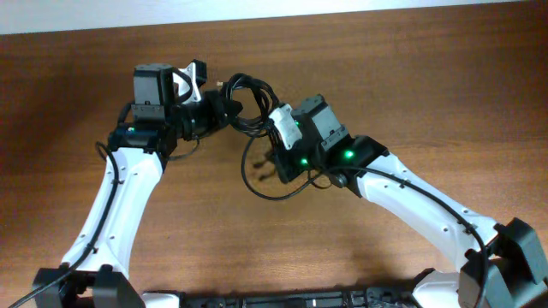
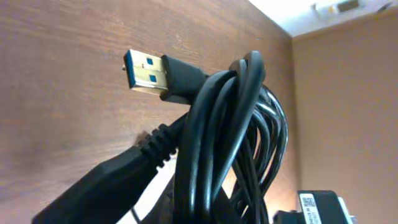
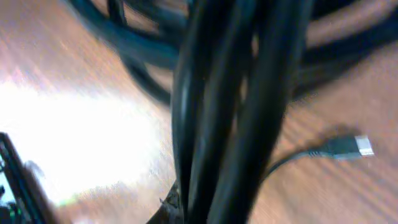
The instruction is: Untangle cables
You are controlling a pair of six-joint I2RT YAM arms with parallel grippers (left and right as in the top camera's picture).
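While left hand [image 1: 211, 109] pinches one end and right hand [image 1: 276, 130] grips other, both closed on strands, cables [image 1: 246, 101] bundle spans between them over bench [image 1: 385, 77], long axis hand-to-hand; slack loop [image 1: 245, 169] droops nearer right hand.

site type: robotics lab test bench

the setting reads as a robotics laboratory or test station. evidence follows.

- two white-and-black jointed arms, the left arm [image 1: 128, 197] and the right arm [image 1: 428, 205], rise from the near edge of one wooden table [image 1: 342, 51], with black wiring routed along their links.
- green indicator lights [image 1: 348, 155] glow on the right arm's wrist unit.
- a printed label [image 2: 317, 202] sits on hardware in the left wrist view.
- the work item is a bundle of black cables [image 1: 248, 107] with a usb plug [image 2: 146, 74].
- a pale strip [image 1: 257, 13] runs behind the table's far edge.
- the left wrist view shows a plain tan wall [image 2: 348, 93] and a white surface [image 2: 292, 15].
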